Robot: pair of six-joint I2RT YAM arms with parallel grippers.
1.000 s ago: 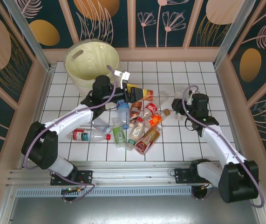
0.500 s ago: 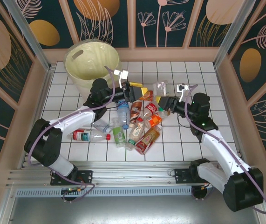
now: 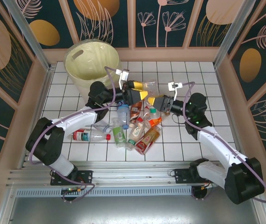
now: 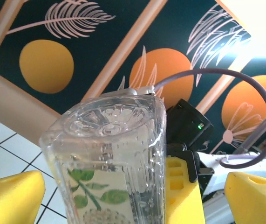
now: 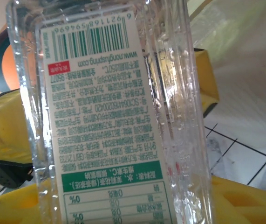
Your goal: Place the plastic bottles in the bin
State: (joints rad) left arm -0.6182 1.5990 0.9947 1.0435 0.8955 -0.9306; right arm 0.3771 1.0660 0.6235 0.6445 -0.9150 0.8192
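White-tiled table (image 3: 198,74) boxed in by dark floral panels, with the bin (image 3: 77,70) at the far left corner and a heap of plastic bottles (image 3: 137,123) lying mid-table, no bottle to be seen inside the bin. New since a second ago: no longer low on the tiles at the right of the heap, the right gripper (image 3: 157,97), now raised and swung in toward centre, clenched on a clear bottle (image 3: 150,86) with a white-and-green label. From the right wrist, yellow pads pressed against both sides of that bottle, barcode and small print facing the lens. Meeting it from the other side, in much the same spot as before, the left gripper (image 3: 140,90), spread wide. From the left wrist, bottle base-up between the yellow fingers (image 4: 11,196), close to one, clearly apart from the other, with the partner arm's finger and black body just behind. So, nothing grasped on the left yet; straddling only. Reads as a mid-air hand-over above the far edge of the heap, sensible given the bin's place on the left arm's side. Bottle's place now: aloft between the two grippers, well short of the bin. Next, by this reading: closing the left fingers before letting go on the right, then carrying across to the bin. Risk of a slip on slick, thin-walled plastic if released early. Task barely begun, judging by the rest of the bottles on the tiles, a red-labelled bottle (image 3: 88,135) lying apart at the left.
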